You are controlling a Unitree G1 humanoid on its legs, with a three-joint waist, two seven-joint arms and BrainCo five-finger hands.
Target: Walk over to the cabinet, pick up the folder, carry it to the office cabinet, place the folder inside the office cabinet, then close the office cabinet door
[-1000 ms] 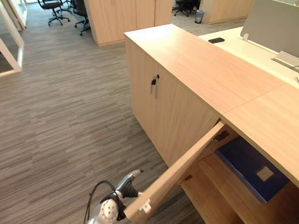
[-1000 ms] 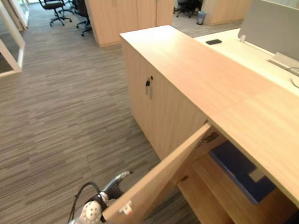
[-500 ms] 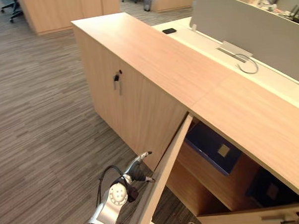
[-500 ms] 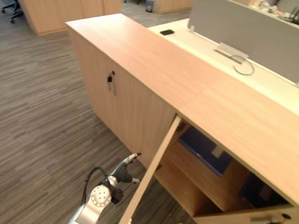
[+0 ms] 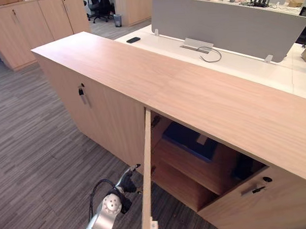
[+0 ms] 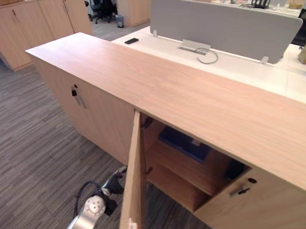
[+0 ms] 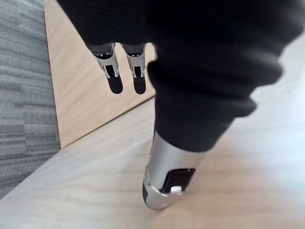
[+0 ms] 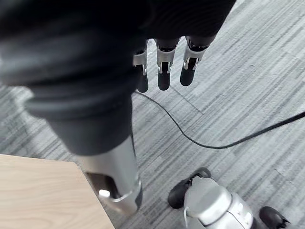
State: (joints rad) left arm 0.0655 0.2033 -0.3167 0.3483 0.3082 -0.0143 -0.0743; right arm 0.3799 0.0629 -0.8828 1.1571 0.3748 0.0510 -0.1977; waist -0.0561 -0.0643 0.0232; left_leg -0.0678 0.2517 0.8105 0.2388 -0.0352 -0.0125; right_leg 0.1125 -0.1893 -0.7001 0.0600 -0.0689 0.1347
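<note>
The left hand (image 5: 127,183) is down low, just beside the outside of the open door (image 5: 146,175), on the door's left. Its fingers (image 7: 114,76) are straight, not curled, and they hold nothing. Its thumb (image 7: 164,183) is straight too and sits very close to the pale wood. I cannot tell if it touches the wood. The right hand (image 8: 163,71) hangs over the grey carpet (image 8: 228,86). Its fingers are straight and loose, and it holds nothing. A wooden corner (image 8: 38,191) shows beside it, but I cannot tell if that is part of the door.

The door stands wide open, so you see its thin edge. It hangs on the office cabinet (image 5: 203,99). Just behind the door, inside, there is a wooden shelf (image 5: 188,166). The blue folder (image 5: 187,138) lies flat on that shelf, with a small pale label on top. No hand touches it.

To the right of the door is a second door (image 5: 258,206), and it is shut. It has a small dark handle (image 5: 253,190) near its top. To the left of the door, further along the wooden front, hangs a dark key (image 5: 81,90).

Behind the door, past the long wooden top, is a white desk (image 5: 242,67). A black phone (image 5: 133,40) and a looped grey cable (image 5: 211,53) lie on it. A grey screen (image 5: 225,22) stands along the desk. Far behind the door are more wooden cupboards (image 5: 22,26) and a black chair (image 5: 100,2).
</note>
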